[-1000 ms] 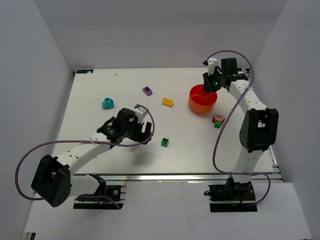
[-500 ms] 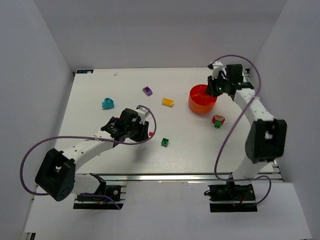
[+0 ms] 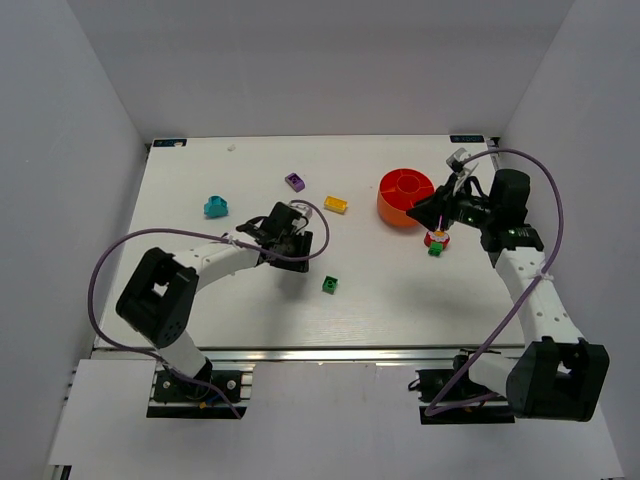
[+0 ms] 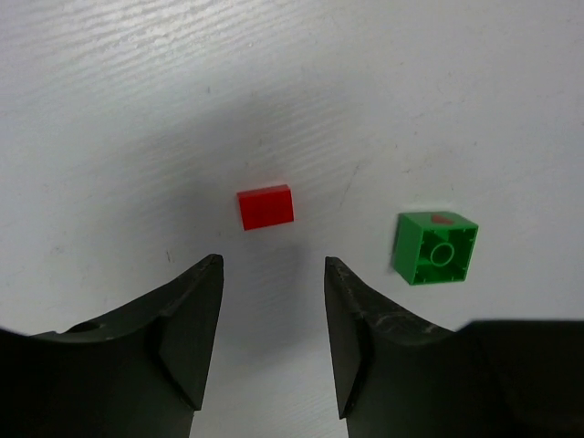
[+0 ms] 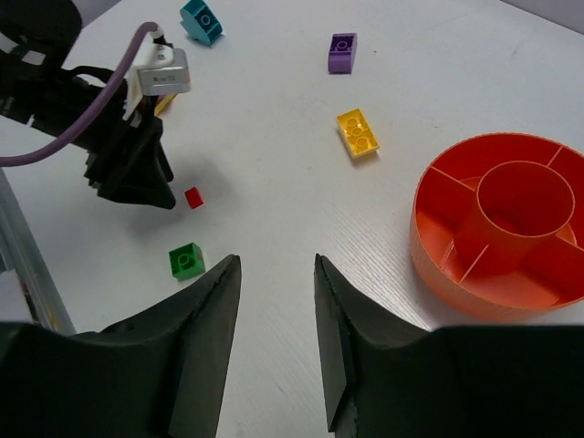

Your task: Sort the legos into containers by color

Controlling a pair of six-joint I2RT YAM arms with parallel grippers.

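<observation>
- Since a second ago, the right arm has swung off the far side of the orange bowl (image 3: pixel 400 218) and pulled back toward its 4 o'clock. The left arm has folded its elbow in and carried its gripper toward the table's middle.
- Loose bricks lie around the bowl: a yellow brick (image 3: pixel 336 204) at its 9 o'clock, a purple brick (image 3: pixel 295 181) at 10, a teal brick (image 3: pixel 215 207) far out at 9, a green brick (image 3: pixel 329 284) at 7, and a red and green cluster (image 3: pixel 436 241) close by at 5.
- A small red brick (image 4: pixel 265 207) lies flat on the table, near the green brick.
- The bowl compartments seen from the right wrist hold no brick; the rest are cut off.
- The left gripper (image 4: pixel 272 269) hangs low, jaws part open and empty, the gap lined up with the red brick just ahead. This looks like an approach to pick it up.
- The right gripper (image 5: pixel 276 265) hovers between bowl and cluster, jaws apart and empty, probably free for its next brick.
</observation>
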